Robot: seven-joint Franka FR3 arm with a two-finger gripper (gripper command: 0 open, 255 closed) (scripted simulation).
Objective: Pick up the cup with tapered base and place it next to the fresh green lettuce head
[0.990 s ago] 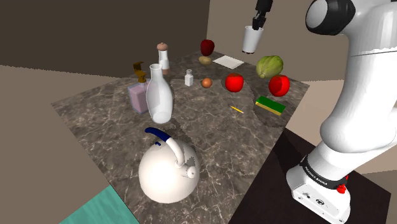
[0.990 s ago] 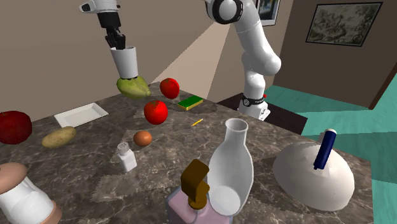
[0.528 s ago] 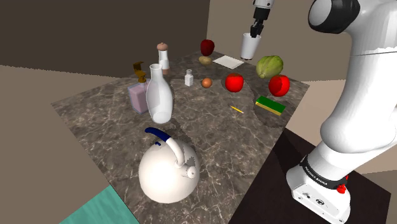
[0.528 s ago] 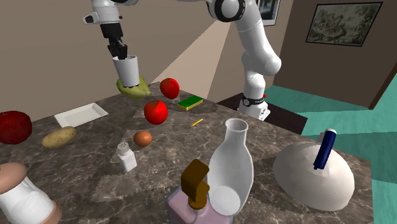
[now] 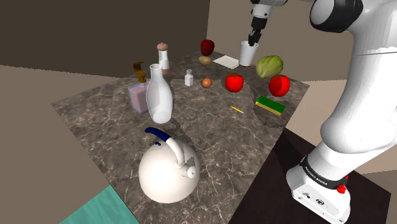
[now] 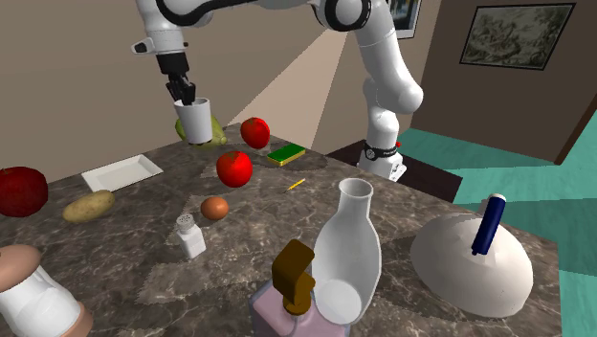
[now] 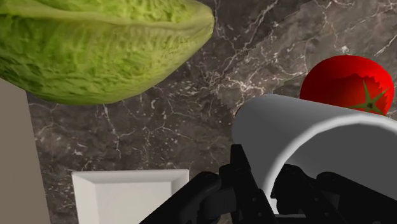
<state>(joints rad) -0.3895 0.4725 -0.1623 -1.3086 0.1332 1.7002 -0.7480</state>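
Item inspected: white cup (image 5: 247, 53), tapering toward its base, standing upright. The claw (image 5: 254, 39) is clenched on the cup's rim. One finger is inside the cup and one outside, with the wall pinched between them. The cup hangs directly beneath the claw, low over the far end of the marble table (image 5: 210, 137). Whether its base touches the surface cannot be told.

Adjacent items: the green lettuce head (image 5: 270, 66) lies just beside the cup, on the side of the claw's outer finger. In the wrist view a strip of marble shows between the two. A flat white plate (image 5: 228, 61) lies below the claw on that same side, near the cup. A red tomato (image 5: 235, 82) sits past the cup on the inner finger's side, apart from it. A second tomato (image 5: 278, 84) and a green-and-yellow sponge (image 5: 270, 105) lie farther from the claw, toward the arm's stand.

Markings: pale lettering runs along the dark band (image 5: 321, 180) at the arm's base, too small to read.
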